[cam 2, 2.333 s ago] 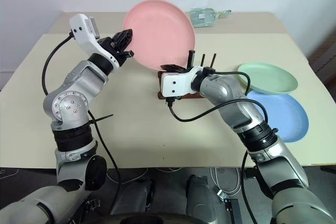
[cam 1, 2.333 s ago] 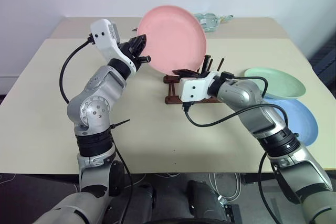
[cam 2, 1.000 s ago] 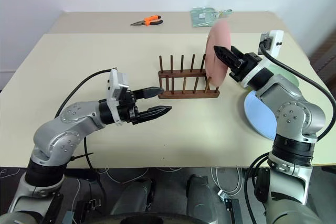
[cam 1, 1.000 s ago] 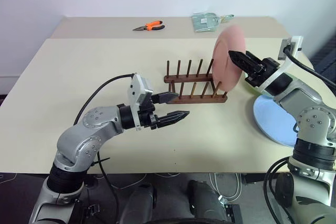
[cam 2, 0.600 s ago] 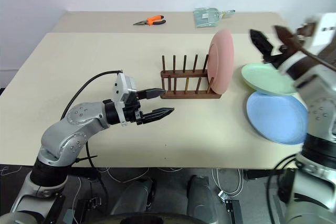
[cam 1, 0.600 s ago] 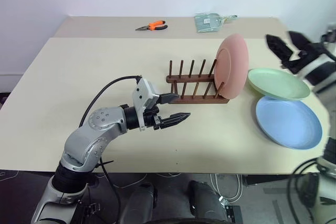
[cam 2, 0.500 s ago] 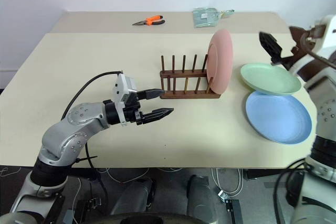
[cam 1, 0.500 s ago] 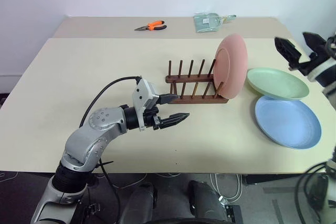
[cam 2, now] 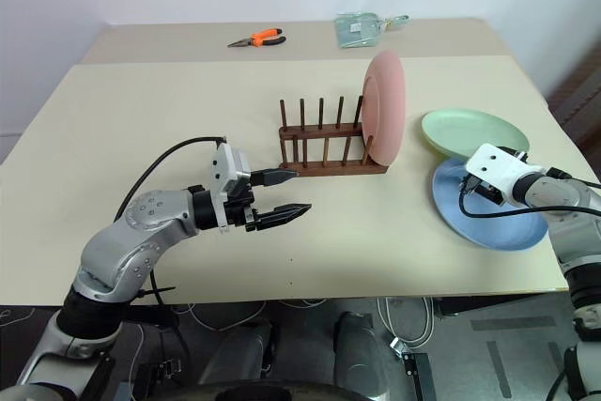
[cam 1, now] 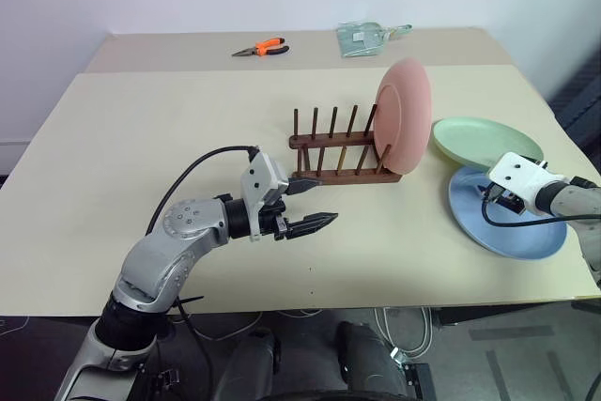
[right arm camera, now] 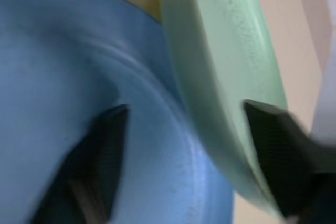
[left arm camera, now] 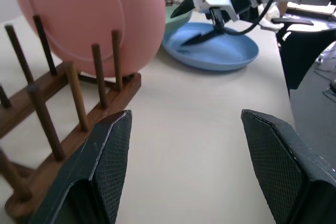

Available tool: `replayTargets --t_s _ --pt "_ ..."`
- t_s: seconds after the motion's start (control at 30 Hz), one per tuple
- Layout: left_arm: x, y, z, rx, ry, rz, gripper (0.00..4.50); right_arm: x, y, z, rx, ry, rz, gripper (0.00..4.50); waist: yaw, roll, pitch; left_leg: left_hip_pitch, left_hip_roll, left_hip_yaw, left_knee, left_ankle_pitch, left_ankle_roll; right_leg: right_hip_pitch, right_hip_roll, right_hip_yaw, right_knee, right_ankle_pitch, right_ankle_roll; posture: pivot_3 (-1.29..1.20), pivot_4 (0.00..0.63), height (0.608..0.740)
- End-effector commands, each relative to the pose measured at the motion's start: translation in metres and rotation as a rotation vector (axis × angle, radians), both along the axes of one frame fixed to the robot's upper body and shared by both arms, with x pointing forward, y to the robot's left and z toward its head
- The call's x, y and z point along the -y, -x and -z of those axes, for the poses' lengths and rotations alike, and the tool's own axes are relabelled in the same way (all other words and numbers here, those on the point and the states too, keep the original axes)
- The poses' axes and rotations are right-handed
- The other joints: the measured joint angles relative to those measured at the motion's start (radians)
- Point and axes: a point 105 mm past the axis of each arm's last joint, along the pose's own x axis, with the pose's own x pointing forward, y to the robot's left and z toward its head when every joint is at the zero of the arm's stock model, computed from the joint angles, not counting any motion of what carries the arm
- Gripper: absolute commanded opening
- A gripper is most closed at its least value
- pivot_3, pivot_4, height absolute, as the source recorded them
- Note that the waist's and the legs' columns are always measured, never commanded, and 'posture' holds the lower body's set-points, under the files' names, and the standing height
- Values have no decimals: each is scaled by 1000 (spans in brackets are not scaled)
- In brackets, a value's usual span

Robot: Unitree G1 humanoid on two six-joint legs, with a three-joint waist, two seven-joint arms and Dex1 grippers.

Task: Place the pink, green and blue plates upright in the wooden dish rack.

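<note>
Pink plate (cam 1: 404, 115) stands in our rack (cam 1: 340, 149); green plate (cam 1: 486, 141), blue plate (cam 1: 508, 212) wait; left gripper (cam 1: 308, 204) and right gripper (left arm camera: 195, 23) spread, empty.

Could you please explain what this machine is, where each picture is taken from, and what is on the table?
It is a humanoid robot with two arms. Two pictures come from cameras in its head, two from its wrists. The left gripper hangs open and empty before the wooden dish rack, where the pink plate stands upright. The right gripper, open, straddles the green plate's rim, which rests on the blue plate. Orange pliers and a clear packet lie on the table.
</note>
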Motion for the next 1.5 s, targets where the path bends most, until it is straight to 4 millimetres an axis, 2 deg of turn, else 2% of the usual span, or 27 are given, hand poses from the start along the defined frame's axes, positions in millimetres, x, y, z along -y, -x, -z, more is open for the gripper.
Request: replayTargets --t_s 0.03,0.13,0.23,0.3,0.43,0.53,0.6,0.67,0.7,0.77,0.83,0.9,1.07,1.23,1.37,1.47,1.5 --pt "1 3 -10 51 4 9 3420 -4 -6 -18 80 31 -31 1566 1 0 0 0 0 0 0 0 0 0 0 0 0 0 0 0 150 740" --pt "1 3 -10 52 2 10 3420 -10 -5 -33 131 39 -58 58 1 0 0 0 0 0 0 0 0 0 0 0 0 0 0 0 150 740" --pt "0 1 -10 60 -2 7 3420 -15 -2 -58 220 24 -64 22 1 1 0 0 0 -1 0 0 0 0 0 0 0 0 0 0 150 740" --pt "-2 -3 -12 67 2 -15 3420 -23 2 -79 296 -65 -67 22 1 1 0 0 0 -1 0 0 0 0 0 0 0 0 0 0 150 740" --pt "-13 -18 -16 95 19 -97 3420 -52 16 -140 509 -521 -124 22 -1 1 0 0 0 -1 0 0 0 0 0 0 0 0 0 0 150 740" --pt "-31 -36 -17 119 12 -194 3420 -93 43 -196 577 -991 -348 22 0 2 1 0 1 -2 0 0 0 0 1 0 1 0 0 0 150 740" --pt "-47 -47 -14 146 -31 -258 3420 -128 67 -218 504 -1176 -561 22 3 2 1 0 1 -3 0 0 0 0 1 0 1 0 0 0 150 740" --pt "-62 -54 -8 175 -87 -299 3420 -159 81 -232 433 -1319 -705 22 2 2 1 0 1 -4 -1 0 0 0 1 -2 0 0 0 0 150 740" --pt "-71 -56 -5 186 -114 -318 3420 -178 84 -234 380 -1411 -756 22 -1 2 1 0 1 -5 -1 0 1 0 1 -2 0 0 0 0 150 740" --pt "-79 -58 -3 198 -136 -337 3420 -199 86 -234 304 -1515 -784 22 0 1 1 0 1 -4 -1 0 1 0 1 -2 0 0 0 0 150 740" --pt "-84 -58 -3 198 -129 -354 3420 -220 81 -222 222 -1541 -745 22 4 1 1 -1 1 -5 -1 0 1 0 0 -2 0 0 0 0 150 740" --pt "-84 -55 -4 198 -121 -359 3420 -234 65 -202 168 -1547 -633 22 6 1 1 -1 1 -5 0 0 1 0 -1 -2 0 0 0 0 150 740" --pt "-74 -46 -11 190 -78 -350 3420 -231 35 -173 146 -1590 -430 22 16 1 1 -2 0 -5 0 0 1 -2 -1 -2 0 0 1 0 150 740" --pt "-68 -43 -17 184 -61 -344 3420 -229 28 -162 127 -1582 -381 22 17 2 1 -2 0 -4 -1 0 1 -2 0 -2 1 1 1 0 150 740" --pt "-63 -41 -19 175 -51 -337 3420 -227 18 -143 96 -1542 -280 22 13 1 1 -1 0 -4 -1 0 1 -2 1 -2 1 1 1 0 150 740" --pt "-61 -40 -18 169 -51 -329 3420 -231 16 -134 55 -1515 -266 22 12 2 1 -1 0 -4 -1 0 1 -2 1 -2 1 1 1 0 150 740" --pt "-60 -40 -18 169 -51 -326 3420 -231 16 -131 47 -1503 -260 385 12 2 1 -1 0 -4 -1 0 1 -2 1 -2 2 1 1 0 150 740"
